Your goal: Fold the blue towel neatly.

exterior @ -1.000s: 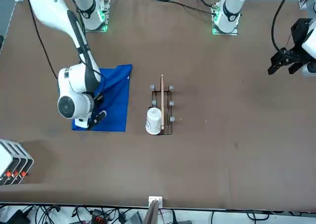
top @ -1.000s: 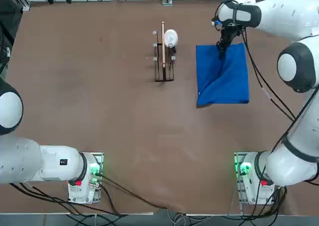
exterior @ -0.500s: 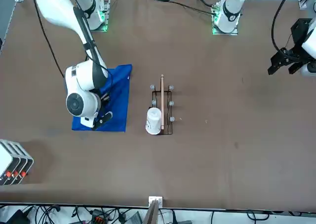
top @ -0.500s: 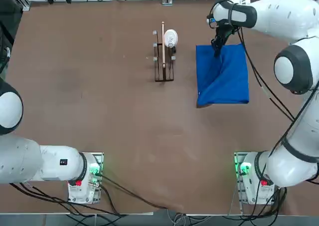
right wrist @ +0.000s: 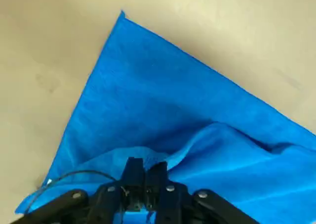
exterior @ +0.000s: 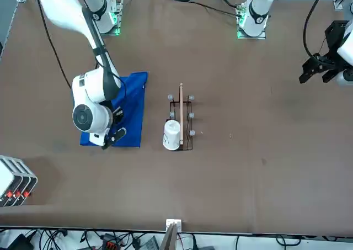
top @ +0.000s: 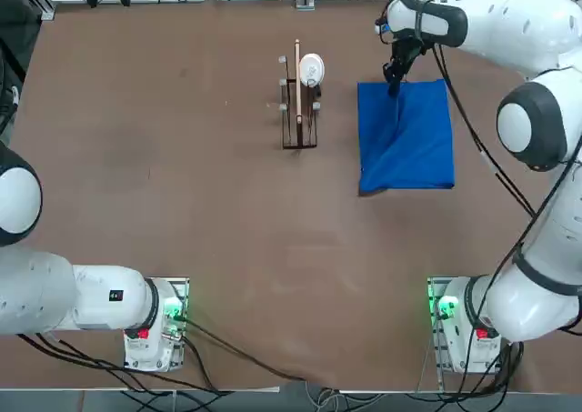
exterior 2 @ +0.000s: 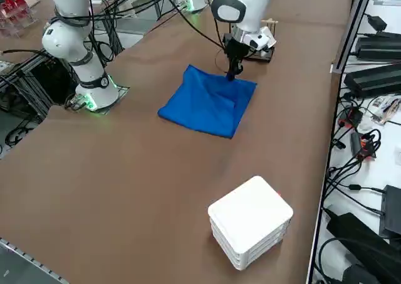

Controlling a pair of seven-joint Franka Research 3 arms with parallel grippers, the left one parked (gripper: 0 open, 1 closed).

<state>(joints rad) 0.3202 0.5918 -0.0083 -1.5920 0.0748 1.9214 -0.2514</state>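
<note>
In the overhead view's upper right, the right gripper's [right wrist: 146,167] clenched fingers pinch the blue towel [top: 420,153]; slippage could crease it.

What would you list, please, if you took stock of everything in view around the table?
towel: one, blue, on the table below the right claw
rack: one, dark wire, on the table beside the towel, toward the left arm
stick: one, light wood, flat along the top of the rack
cup: one, white, against the rack
boxes: one stack, white, near the table's right edge
table: one, brown, under everything listed above
cables: many, black, along the arms and beyond the table
right claw: one, black, shut, at the towel
right arm: one, white and grey, reaching over the towel
left arm: one, white and grey, parked
</note>
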